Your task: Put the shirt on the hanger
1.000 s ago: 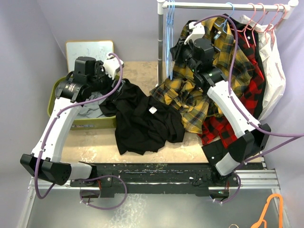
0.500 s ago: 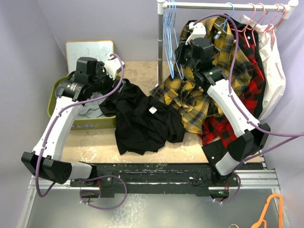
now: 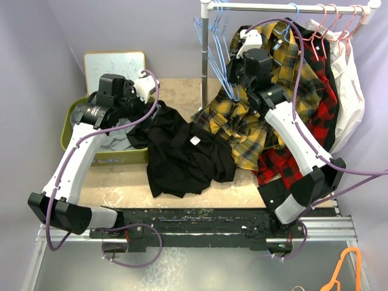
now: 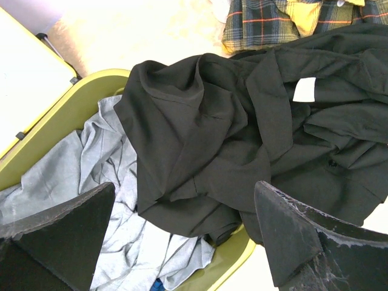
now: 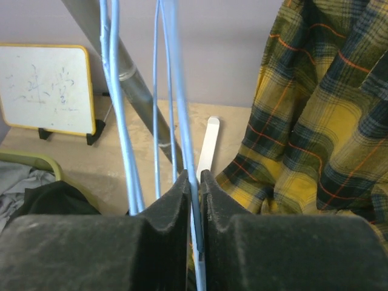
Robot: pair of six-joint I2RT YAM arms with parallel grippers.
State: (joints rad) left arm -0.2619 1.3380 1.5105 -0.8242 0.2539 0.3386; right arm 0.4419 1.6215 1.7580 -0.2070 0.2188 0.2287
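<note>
The black shirt lies crumpled on the table, its left part draped over the rim of the green bin; it fills the left wrist view. The light-blue hanger hangs from the rack's left end and is tilted. My right gripper is shut on its lower wire. My left gripper is open, empty, and hovers above the shirt's edge at the bin; both fingers show.
A yellow-and-black plaid shirt, a red plaid shirt and a white garment hang on the rack with blue and pink hangers. A grey garment lies in the bin. A small whiteboard stands behind it.
My right gripper has pulled the blue hanger's lower end rightward and outward, so it now hangs tilted. My left gripper has moved slightly down.
</note>
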